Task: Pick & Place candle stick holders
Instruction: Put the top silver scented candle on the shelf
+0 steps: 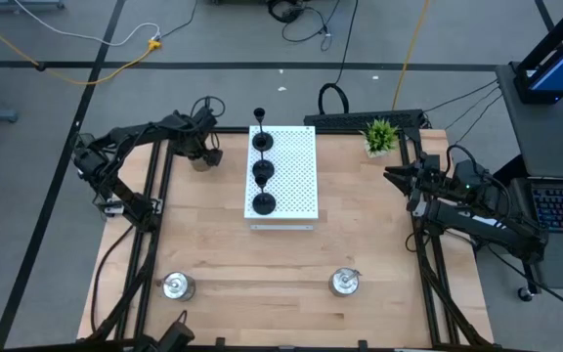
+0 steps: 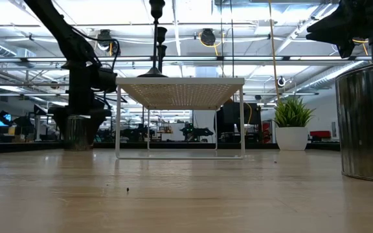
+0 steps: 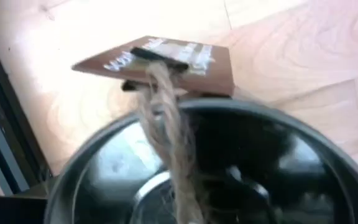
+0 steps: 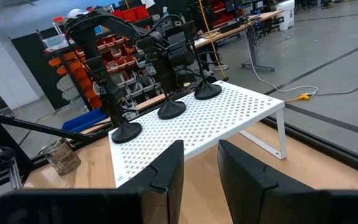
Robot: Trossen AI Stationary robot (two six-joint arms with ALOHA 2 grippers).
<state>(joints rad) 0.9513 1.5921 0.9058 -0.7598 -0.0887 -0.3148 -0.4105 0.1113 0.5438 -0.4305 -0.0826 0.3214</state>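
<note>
Left gripper [image 1: 201, 154] set low over a squat shiny silver holder [image 3: 229, 168], finger state not visible, right gripper [image 4: 199, 163] held slightly open, nothing gripped

Bench [image 1: 291, 264]: pale wood, planked, visible grain, low satin sheen.
Perforated board [image 1: 296, 176]: white, matt, looks like painted metal.
Black holders [image 1: 262, 171]: matt black.
Silver holders [image 1: 345, 283]: shiny, metal-like, reflective.
Holder at the left wrist camera [image 3: 229, 168]: glossy rim, rough twine [image 3: 166, 118], brown card tag [image 3: 166, 59].
</note>
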